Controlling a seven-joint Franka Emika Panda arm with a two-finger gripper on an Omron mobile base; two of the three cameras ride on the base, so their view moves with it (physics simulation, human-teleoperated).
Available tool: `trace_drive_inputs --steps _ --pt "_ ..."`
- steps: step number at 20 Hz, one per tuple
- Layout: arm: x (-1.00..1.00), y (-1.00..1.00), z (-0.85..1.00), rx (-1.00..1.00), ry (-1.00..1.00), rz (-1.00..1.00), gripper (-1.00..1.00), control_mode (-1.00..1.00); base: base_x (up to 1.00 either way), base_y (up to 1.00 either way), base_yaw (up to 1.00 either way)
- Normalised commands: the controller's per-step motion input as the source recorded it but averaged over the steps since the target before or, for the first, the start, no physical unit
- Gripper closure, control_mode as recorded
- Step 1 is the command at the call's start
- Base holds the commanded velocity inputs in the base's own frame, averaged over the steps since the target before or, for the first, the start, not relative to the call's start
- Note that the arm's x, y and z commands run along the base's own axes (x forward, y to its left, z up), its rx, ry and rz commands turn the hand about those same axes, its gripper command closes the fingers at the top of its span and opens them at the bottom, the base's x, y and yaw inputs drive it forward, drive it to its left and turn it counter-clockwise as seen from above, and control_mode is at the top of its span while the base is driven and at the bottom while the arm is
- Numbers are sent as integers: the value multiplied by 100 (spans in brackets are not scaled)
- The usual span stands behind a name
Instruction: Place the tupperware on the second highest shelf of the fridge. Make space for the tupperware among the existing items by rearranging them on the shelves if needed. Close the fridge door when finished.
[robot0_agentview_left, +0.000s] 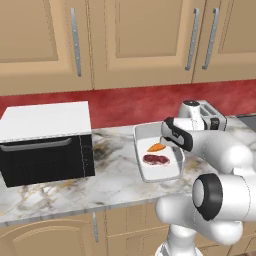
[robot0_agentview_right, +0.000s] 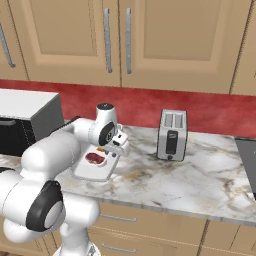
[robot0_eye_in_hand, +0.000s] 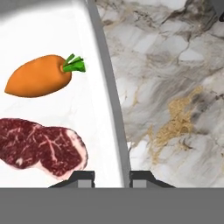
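- A marble counter (robot0_agentview_left: 115, 180) runs under tan wall cabinets (robot0_agentview_left: 140, 40), with a red backsplash (robot0_agentview_right: 200, 112) behind it.
- At the left end of the counter stands a small black oven with a white top (robot0_agentview_left: 47, 142); over to the right, near the backsplash, sits a silver two-slot toaster (robot0_agentview_right: 172, 135).
- The tupperware (robot0_agentview_left: 156, 172) lies flat on the counter between the oven and the toaster, a shallow white tray with no lid.
- Inside it an orange carrot (robot0_eye_in_hand: 39, 81) with a green tuft lies toward the back, and a dark red steak (robot0_eye_in_hand: 41, 146) lies just in front of it; the two are close but not touching.
- The white arm reaches over from the front, and the gripper (robot0_eye_in_hand: 112, 178) hangs low at the right-hand wall of the tupperware (robot0_eye_in_hand: 107, 96).
- From the hand view, one dark fingertip (robot0_eye_in_hand: 83, 177) is over the tray's inner side and the other is over the marble outside, so the fingers are apart and straddle the grey rim.
- I can't tell whether the pads actually touch the wall.
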Motion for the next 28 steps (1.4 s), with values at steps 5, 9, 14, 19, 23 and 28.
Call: trace_drive_inputs --steps 5,9,14,19,23,28 --pt "-6 0 0 0 -1 0 100 -100 0 0 0" --pt "-13 0 42 7 0 0 100 -100 0 0 0" --pt "-17 0 65 6 0 0 100 -100 0 0 0" --pt "-30 0 75 3 0 0 100 -100 0 0 0" --pt "-61 7 57 1 1 0 100 -100 0 0 0" --pt "-81 20 40 0 0 0 100 -100 0 0 0"
